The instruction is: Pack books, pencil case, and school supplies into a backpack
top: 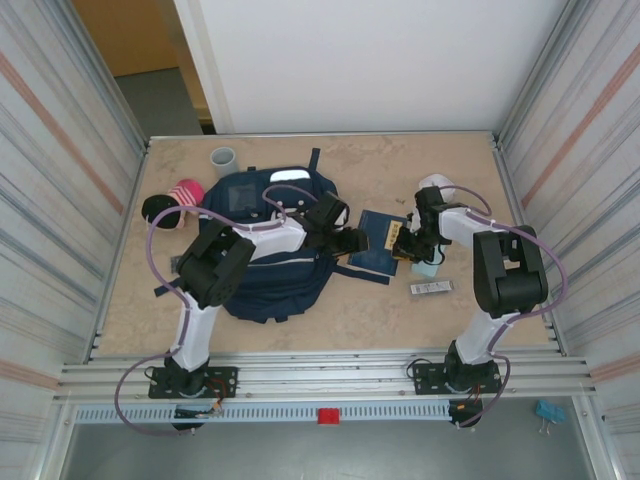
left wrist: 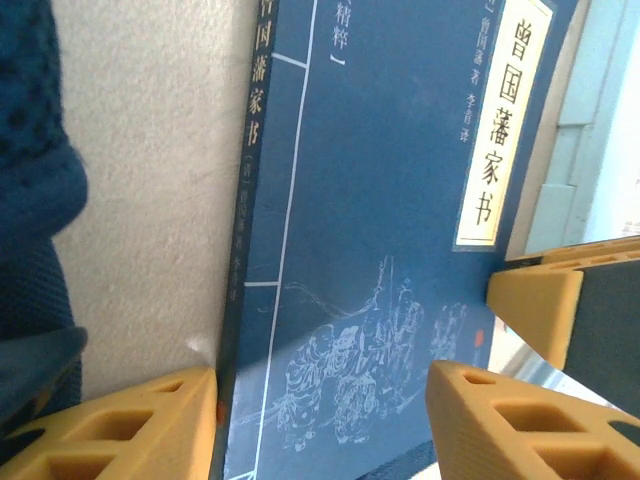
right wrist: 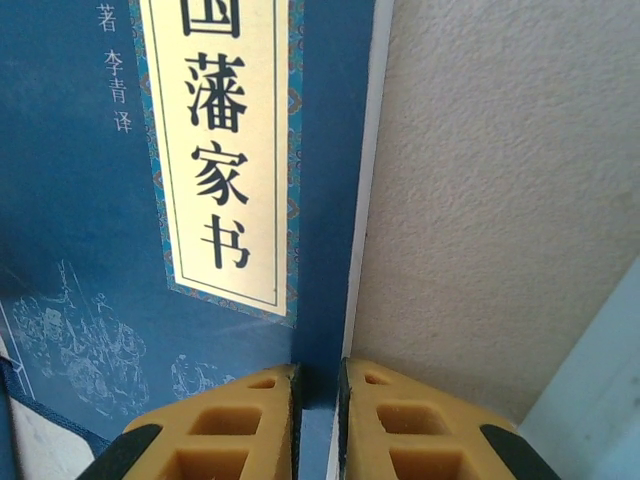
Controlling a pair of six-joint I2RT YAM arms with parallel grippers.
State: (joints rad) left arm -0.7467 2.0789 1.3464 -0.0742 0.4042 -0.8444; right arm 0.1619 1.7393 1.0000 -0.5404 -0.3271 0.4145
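Large navy fabric backpack (top: 270, 255), contents unclear. Just right of it, thin dark navy rectangular book (top: 375, 250) on bare beige desk (top: 350, 310); left claw (left wrist: 320, 400) apart astride its spine, right claw (right wrist: 320, 380) pinching its outer edge.

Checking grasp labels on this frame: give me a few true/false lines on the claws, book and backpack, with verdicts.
1. The right claw is pinched on one edge of the book. True.
2. The book is inside the backpack. False: it lies flat on the table, beside the backpack.
3. The left claw has its jaws apart over the book. True.
4. The grey cup stands on the book. False: it stands at the table's far left, beyond the backpack.
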